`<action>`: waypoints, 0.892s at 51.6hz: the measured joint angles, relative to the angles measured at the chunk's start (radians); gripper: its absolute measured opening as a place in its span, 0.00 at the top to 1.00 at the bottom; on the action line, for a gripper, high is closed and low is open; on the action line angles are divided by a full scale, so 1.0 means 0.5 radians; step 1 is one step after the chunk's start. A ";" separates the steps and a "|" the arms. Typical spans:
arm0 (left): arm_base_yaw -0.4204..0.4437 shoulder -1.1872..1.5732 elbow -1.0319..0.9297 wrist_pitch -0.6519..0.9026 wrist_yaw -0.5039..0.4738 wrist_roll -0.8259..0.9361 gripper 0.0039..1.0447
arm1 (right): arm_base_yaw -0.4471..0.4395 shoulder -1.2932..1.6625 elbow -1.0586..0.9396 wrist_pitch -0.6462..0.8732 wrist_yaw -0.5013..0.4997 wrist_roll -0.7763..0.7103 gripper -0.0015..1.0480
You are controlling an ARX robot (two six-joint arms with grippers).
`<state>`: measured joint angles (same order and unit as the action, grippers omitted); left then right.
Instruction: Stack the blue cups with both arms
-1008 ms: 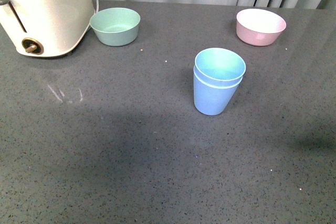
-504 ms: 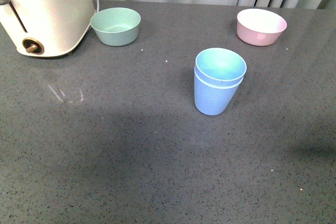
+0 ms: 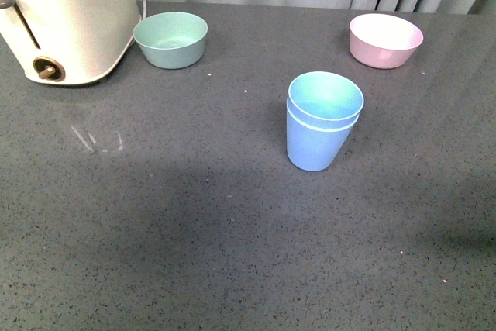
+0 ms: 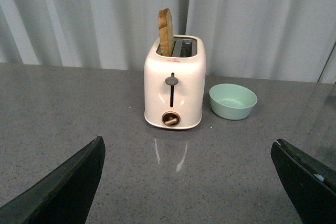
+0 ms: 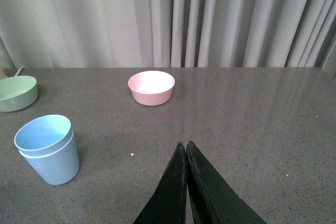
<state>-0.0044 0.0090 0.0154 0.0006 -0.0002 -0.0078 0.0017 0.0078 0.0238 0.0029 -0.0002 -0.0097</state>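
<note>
Your left gripper (image 4: 189,182) is hanging above the counter (image 4: 79,108) with its jaws spread wide, nothing sitting between them. Your right gripper (image 5: 186,148) is hovering over the counter too, its jaws pressing tip to tip and gripping nothing. Neither arm is showing in your front view.

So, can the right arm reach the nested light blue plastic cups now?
Probably yes: the nested light blue plastic cups stand apart from the pink bowl, with bare countertop between them and the shut right tool.
</note>
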 joint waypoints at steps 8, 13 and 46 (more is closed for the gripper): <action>0.000 0.000 -0.001 0.000 0.000 0.000 0.08 | 0.000 -0.002 0.000 -0.002 0.000 0.000 0.98; 0.000 0.000 -0.001 0.000 -0.001 0.000 0.08 | 0.000 -0.002 0.000 -0.002 0.000 0.000 0.98; 0.000 0.000 0.000 0.000 0.000 0.000 0.08 | 0.000 -0.003 0.000 -0.002 0.000 -0.001 0.35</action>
<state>-0.0044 0.0090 0.0154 0.0006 -0.0002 -0.0078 0.0017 0.0063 0.0238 0.0017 -0.0002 -0.0101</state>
